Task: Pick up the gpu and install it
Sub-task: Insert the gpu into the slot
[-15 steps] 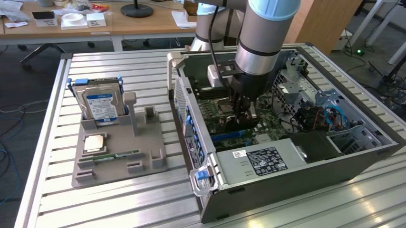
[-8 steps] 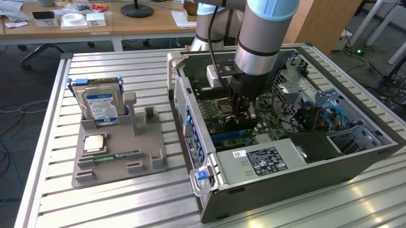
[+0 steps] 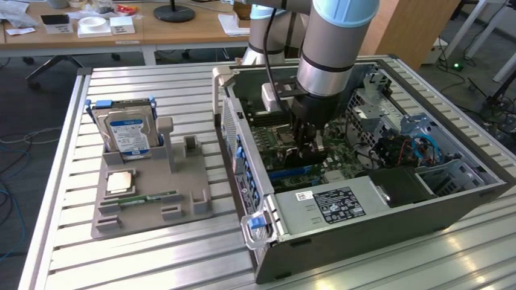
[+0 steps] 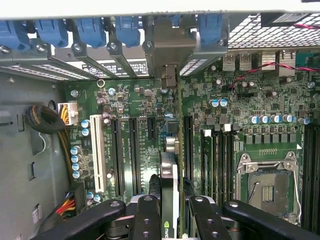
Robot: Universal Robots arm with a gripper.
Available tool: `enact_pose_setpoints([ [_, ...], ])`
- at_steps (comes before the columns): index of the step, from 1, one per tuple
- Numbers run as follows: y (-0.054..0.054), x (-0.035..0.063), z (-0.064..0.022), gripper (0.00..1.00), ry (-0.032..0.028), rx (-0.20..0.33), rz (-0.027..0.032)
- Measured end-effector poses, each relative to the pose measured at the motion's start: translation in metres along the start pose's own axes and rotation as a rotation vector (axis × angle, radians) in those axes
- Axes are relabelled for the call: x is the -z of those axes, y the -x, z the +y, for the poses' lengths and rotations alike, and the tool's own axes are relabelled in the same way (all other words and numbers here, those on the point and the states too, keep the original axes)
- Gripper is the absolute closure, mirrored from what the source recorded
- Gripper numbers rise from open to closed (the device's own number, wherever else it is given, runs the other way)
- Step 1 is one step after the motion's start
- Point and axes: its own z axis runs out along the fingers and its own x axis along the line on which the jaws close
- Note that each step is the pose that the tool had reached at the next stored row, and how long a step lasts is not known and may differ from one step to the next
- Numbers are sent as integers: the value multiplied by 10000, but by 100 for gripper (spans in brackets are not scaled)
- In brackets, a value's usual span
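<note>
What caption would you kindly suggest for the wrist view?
Gripper holding the gpu edge-on over the motherboard inside the computer case.

One computer case [image 3: 363, 211] on one worktop [image 3: 161, 260]. Inside the case: one gpu [image 4: 170, 175], gripped by one end effector [image 4: 172, 207]. Beside the case: one grey holder [image 3: 187, 204] carrying one hard drive [image 3: 129, 136], one memory stick [image 3: 151, 197], one square chip [image 3: 119, 181].

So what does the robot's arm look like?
The arm is a fat round tube, shiny silver-grey with a light blue cap and a dark ring. A pale box with a black cable sits on its side. The gripper is black, and its fingers are jointed bars dotted with round bolts.
</note>
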Motion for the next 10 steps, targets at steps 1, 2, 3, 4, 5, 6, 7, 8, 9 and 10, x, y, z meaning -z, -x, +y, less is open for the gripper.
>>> enact_pose_setpoints([
  [1, 0, -4, 1, 73, 0, 1, 0],
  [2, 0, -7, 2, 73, 1, 1, 2],
  [3, 0, -8, 2, 73, 1, 1, 4],
  [4, 0, -8, 2, 73, 1, -1, 3],
  [5, 0, -9, 2, 73, 1, 0, 3],
  [6, 0, -12, 2, 73, 0, -1, 0],
  [7, 0, -18, 3, 73, -1, -1, -3],
  [8, 0, -21, 4, 73, 0, 0, -2],
  [9, -1, -22, 4, 73, 1, 0, 3],
  [10, -1, -22, 4, 73, 1, 0, 3],
])
